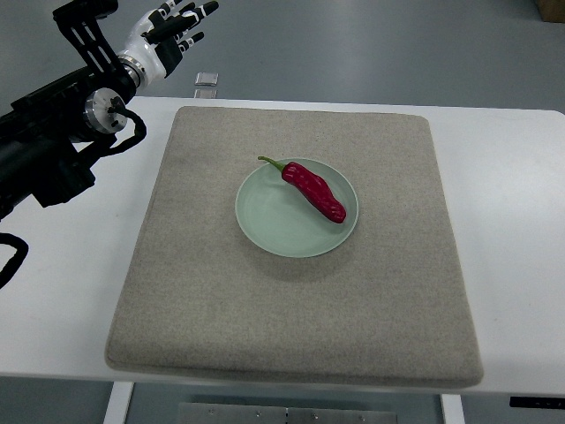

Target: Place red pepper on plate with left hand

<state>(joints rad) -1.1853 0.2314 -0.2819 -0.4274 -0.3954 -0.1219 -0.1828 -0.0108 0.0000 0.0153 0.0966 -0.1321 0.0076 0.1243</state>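
Observation:
A red pepper (313, 190) with a green stem lies on a pale green plate (265, 221), toward its upper right part. The plate sits in the middle of a beige mat (177, 291). My left hand (174, 31) is at the top left, raised beyond the table's far edge, well away from the plate. Its fingers are spread and hold nothing. The left arm comes in from the left edge. The right hand is out of view.
The mat lies on a white table (62, 291). A small clear object (206, 79) rests on the floor past the table's far edge. A black cable (13, 256) loops at the left edge.

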